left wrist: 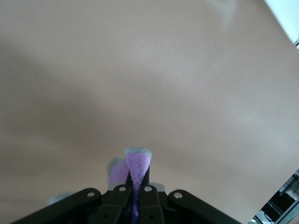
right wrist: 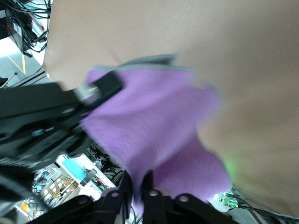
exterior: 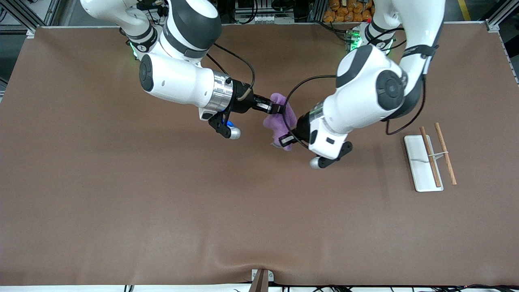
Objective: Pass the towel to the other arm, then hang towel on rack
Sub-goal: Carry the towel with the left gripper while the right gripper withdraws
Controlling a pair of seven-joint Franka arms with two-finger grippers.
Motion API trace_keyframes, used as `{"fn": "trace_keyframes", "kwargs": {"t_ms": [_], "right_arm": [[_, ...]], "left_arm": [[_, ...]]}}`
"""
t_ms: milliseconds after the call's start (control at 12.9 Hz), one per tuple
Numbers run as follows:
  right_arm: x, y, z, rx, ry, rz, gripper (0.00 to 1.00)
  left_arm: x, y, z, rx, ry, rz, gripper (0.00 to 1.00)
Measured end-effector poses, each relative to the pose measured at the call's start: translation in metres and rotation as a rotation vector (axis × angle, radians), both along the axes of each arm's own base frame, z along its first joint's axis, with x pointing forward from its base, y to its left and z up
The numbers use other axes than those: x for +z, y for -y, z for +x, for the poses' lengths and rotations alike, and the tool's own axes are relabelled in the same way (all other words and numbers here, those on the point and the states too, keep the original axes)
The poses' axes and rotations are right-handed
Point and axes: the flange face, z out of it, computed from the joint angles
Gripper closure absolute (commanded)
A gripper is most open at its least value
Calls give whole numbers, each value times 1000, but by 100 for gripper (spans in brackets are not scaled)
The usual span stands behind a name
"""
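Left pincer [exterior: 287,140] clamped on purple towel [exterior: 279,119] over mid-table, right pincer [exterior: 279,108] gripping its upper edge.

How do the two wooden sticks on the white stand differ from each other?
One wooden stick lies over the white stand's base, while the other stick, toward the left arm's end of the table, shows over bare table. Both are thin, brown, similar in length and lie side by side.
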Motion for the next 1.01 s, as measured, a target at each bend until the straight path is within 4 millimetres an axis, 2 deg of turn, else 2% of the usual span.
{"fn": "trace_keyframes", "kwargs": {"t_ms": [310, 542, 697, 852, 1007], "right_arm": [[-1, 1, 1, 0, 0, -4, 0], [-12, 12, 5, 43, -7, -73, 0], [-23, 45, 18, 85, -56, -148, 0], [-36, 105, 41, 114, -109, -241, 0], [-43, 167, 60, 183, -92, -295, 0]], "left_arm": [[54, -68, 10, 35, 37, 1, 100], [64, -123, 15, -113, 73, 24, 100], [55, -164, 20, -233, 77, 90, 100], [43, -188, 20, -295, 50, 203, 100], [27, -206, 19, -264, 5, 369, 100]]}}
